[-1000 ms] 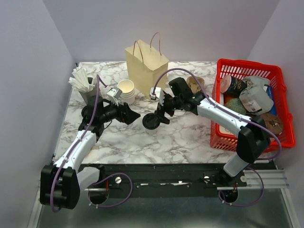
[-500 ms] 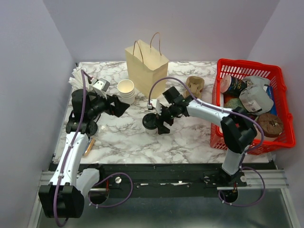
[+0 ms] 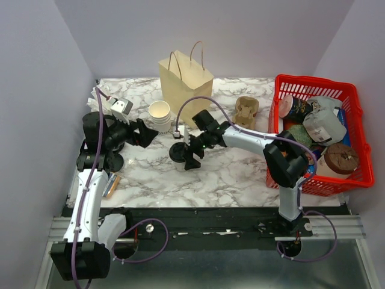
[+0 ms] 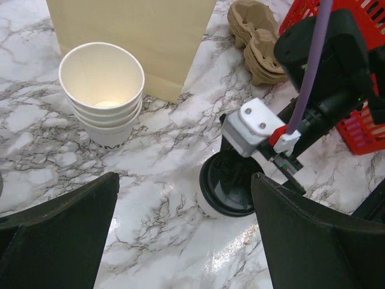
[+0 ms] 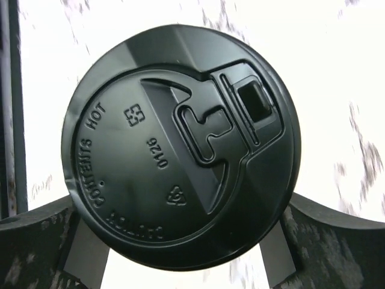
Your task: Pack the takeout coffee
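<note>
While the takeout coffee [image 3: 177, 152] stood upright on the marble table [image 3: 240, 171], left of the table's middle and in front of the tan paper bag [image 3: 185, 81], its round black lid [image 5: 180, 144] sat on the small white cup. The lid's sip hole and embossed lettering filled the right wrist view. The right gripper [image 3: 184, 150] straddled the cup from above, with one of its fingers [image 5: 36, 253] on each side below the lid's rim. Those jaws were set wide. The lid hid the faces of the pads and the cup wall, so it could not be told whether they pressed on the cup or stood just clear of it. The right arm lay stretched leftward across the table from its base.

Behind the coffee and to its left, near but apart from it, stood a stack of lidless white cups [image 4: 102, 90]. The stack was mouth up, just beside the bag's front face. The bag stood upright at the back of the table with its handles up.

The left gripper [image 4: 185, 180] hovered above the table to the left of the coffee and faced it, its jaws spread wide with nothing between them.

Brown cardboard cup carriers [image 3: 246, 108] lay to the right of the bag. A red plastic basket [image 3: 313, 80] of assorted containers sat at the table's right edge, well apart from the coffee.
</note>
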Available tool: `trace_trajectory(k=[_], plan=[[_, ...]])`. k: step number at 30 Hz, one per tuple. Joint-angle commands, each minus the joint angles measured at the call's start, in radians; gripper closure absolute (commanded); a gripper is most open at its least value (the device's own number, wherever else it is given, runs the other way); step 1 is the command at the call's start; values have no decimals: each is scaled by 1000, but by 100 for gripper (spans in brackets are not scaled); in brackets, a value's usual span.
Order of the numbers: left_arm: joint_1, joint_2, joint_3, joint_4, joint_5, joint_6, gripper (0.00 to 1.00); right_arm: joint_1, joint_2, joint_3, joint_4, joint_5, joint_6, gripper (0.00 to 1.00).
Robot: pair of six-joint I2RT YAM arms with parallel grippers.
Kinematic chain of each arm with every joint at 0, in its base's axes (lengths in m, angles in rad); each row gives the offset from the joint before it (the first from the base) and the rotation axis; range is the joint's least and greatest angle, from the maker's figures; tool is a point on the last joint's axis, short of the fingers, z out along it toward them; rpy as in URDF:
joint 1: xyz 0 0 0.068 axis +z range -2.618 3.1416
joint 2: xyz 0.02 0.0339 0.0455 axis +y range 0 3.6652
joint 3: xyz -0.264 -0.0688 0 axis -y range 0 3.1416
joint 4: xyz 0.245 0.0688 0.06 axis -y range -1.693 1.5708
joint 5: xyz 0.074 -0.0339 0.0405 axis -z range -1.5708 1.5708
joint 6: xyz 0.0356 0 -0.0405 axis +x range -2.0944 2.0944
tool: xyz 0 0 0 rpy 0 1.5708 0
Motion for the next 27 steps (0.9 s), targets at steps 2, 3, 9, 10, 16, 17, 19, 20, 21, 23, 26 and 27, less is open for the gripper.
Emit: trace_trajectory(k=[2, 3, 9, 10, 16, 17, 19, 20, 21, 23, 26, 27], plan=[[23, -2, 82, -83, -9, 27, 1, 62, 101, 59, 163, -72, 95, 11], [25, -4, 92, -91, -6, 30, 1, 69, 111, 62, 188, -72, 108, 11], [48, 2, 123, -143, 8, 47, 1, 150, 221, 137, 361, -49, 194, 12], [51, 5, 128, -155, 11, 47, 1, 171, 238, 154, 389, -43, 215, 12], [63, 19, 169, -186, 23, 56, 1, 227, 333, 305, 461, 0, 266, 12], [65, 19, 172, -194, 25, 59, 1, 231, 362, 323, 464, 0, 270, 12], [73, 21, 180, -215, 22, 67, 1, 242, 390, 375, 467, -3, 278, 12], [74, 19, 183, -223, 20, 73, 2, 245, 410, 389, 467, -3, 278, 12], [80, 13, 186, -230, 20, 75, 1, 250, 420, 399, 472, -6, 280, 12], [85, 7, 189, -249, 15, 76, 1, 260, 436, 419, 490, -11, 284, 12], [88, -10, 192, -269, 0, 79, 1, 263, 437, 407, 479, -10, 283, 11], [86, -21, 192, -273, -3, 81, 1, 265, 413, 384, 475, 18, 280, 8]])
